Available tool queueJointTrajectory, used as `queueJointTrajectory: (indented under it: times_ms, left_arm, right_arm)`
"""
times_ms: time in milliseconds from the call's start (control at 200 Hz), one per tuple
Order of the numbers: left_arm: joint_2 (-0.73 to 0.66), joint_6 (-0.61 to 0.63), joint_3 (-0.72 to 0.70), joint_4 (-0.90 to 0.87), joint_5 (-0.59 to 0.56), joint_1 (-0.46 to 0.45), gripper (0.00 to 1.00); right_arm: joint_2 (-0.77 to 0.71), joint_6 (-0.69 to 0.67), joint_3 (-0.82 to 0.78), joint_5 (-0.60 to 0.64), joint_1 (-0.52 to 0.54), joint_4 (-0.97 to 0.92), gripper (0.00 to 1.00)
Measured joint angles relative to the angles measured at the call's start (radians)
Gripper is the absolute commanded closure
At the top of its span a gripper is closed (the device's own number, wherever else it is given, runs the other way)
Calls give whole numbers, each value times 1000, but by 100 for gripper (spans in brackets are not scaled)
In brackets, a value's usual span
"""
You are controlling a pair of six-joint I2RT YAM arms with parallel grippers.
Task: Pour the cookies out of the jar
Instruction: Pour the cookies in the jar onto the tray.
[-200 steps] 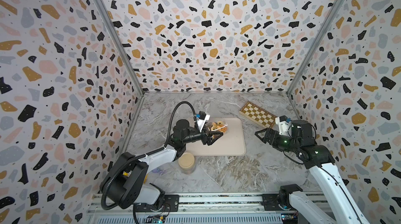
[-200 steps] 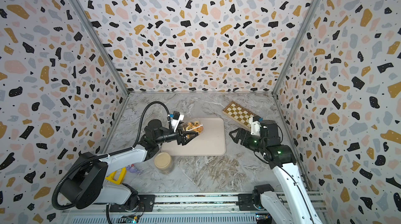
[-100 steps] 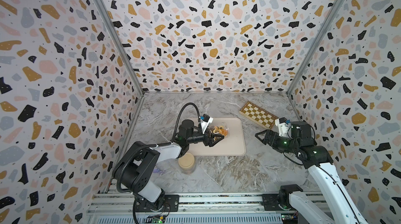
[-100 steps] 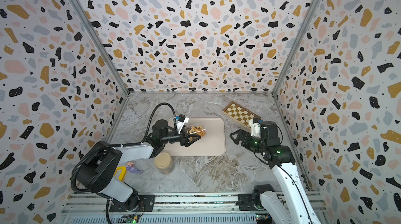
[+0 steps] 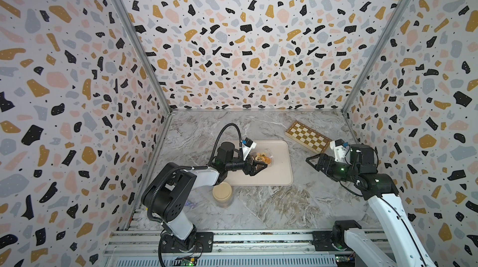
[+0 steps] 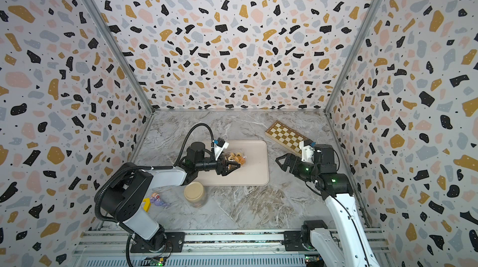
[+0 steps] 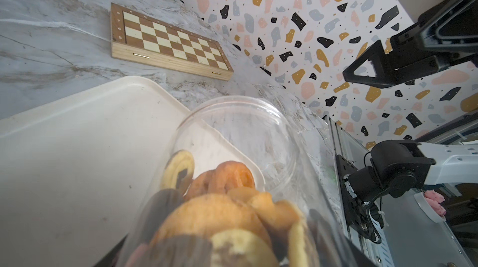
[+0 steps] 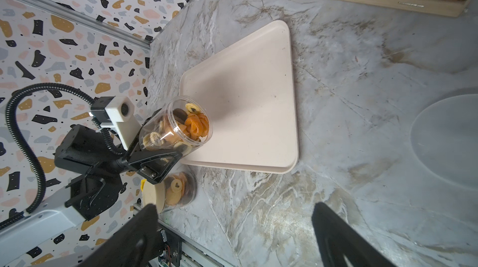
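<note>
Now: jar tipped over the tray, cookies inside

The marbled bench (image 5: pixel 284 201) carries everything. The left arm (image 5: pixel 204 176) reaches across it from the near-left corner, and the left jaws are clenched around the body of a clear jar (image 8: pixel 176 126). The right arm (image 5: pixel 380 183) hovers at the right side, and the right jaws are spread wide, grasping nothing. A cream tray (image 5: pixel 279 172) lies mid-bench, with a chessboard (image 5: pixel 307 137) beyond its far-right corner. The clear jar hangs tilted almost onto its side above the tray's left part, its open mouth toward the tray's middle. A lidded jar (image 5: pixel 222 193) stands upright just beside the tray's near edge. The cookies (image 8: pixel 192 123), golden, orange and dark, are heaped inside the clear jar near its mouth. A small purple toy (image 6: pixel 158 200) lies by the left arm's base.
</note>
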Motion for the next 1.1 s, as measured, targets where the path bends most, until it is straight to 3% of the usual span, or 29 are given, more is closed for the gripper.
queueJointTrajectory:
  times_ms: [591,1101]
  left_arm:
    - [99,94,49,-138,-58,0,100]
    - [121,197,160,-392,-169,-30,100]
  right_arm:
    - [3,-7,1,-40,-24,-2,5]
    - [1,-6,20,-47,-31,-36,4]
